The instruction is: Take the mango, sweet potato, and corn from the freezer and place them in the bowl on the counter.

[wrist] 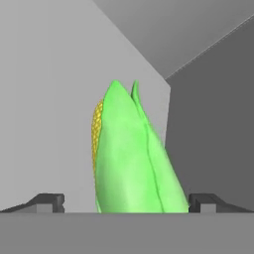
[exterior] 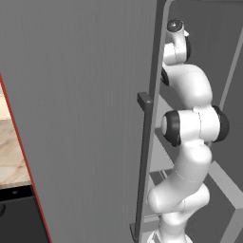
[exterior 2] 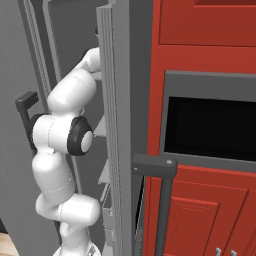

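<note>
Tool (wrist: 126,202) spread wide inside the freezer (exterior: 85,95), corn (wrist: 131,163) right of centre between its fingertips; close off-centre and that tapered husk could squirt out sideways.

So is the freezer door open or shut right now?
Open. The freezer door is swung wide and the arm reaches past its edge onto the inner shelves, where the corn sits between the gripper fingertips.

Red cabinets (exterior 2: 205,30) surround a black built-in oven (exterior 2: 210,125).
</note>
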Available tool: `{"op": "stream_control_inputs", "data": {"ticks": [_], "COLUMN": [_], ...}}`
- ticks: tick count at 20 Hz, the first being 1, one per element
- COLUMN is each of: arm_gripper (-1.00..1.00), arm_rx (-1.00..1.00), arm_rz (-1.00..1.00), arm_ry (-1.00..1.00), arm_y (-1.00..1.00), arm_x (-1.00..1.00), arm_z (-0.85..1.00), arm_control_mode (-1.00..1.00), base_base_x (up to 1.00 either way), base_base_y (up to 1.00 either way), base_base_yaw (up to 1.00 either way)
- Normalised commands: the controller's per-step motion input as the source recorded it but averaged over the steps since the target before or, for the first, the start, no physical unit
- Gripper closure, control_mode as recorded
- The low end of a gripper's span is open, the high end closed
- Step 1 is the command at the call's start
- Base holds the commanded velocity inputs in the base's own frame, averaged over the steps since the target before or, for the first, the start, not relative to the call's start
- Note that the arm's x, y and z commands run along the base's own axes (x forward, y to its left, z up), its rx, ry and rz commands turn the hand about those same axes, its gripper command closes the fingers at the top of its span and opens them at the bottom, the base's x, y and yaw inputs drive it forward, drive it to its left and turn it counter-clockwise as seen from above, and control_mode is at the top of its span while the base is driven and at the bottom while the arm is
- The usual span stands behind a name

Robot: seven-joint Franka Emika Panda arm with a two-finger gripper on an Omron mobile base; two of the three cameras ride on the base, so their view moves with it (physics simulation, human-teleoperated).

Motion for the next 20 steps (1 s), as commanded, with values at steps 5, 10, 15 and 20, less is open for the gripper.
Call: {"op": "stream_control_inputs", "data": {"ticks": [5, 10, 15, 20], "arm_gripper": [-1.00, -1.00, -1.00, -1.00], "arm_rx": [0.00, 0.00, 0.00, 0.00], "arm_rz": [0.00, 0.00, 0.00, 0.00], "arm_ry": [0.03, 0.10, 0.09, 0.00], "arm_y": [-0.07, -0.06, -0.09, -0.03], "arm_x": [0.30, 0.15, 0.01, 0.00], "arm_z": [-0.11, -0.03, -0.10, -0.04], "arm_control_mode": [-1.00, -1.00, -1.00, -1.00], "base_base_x": [0.00, 0.00, 0.00, 0.00], "base_base_y": [0.00, 0.00, 0.00, 0.00], "base_base_yaw": [0.00, 0.00, 0.00, 0.00]}}
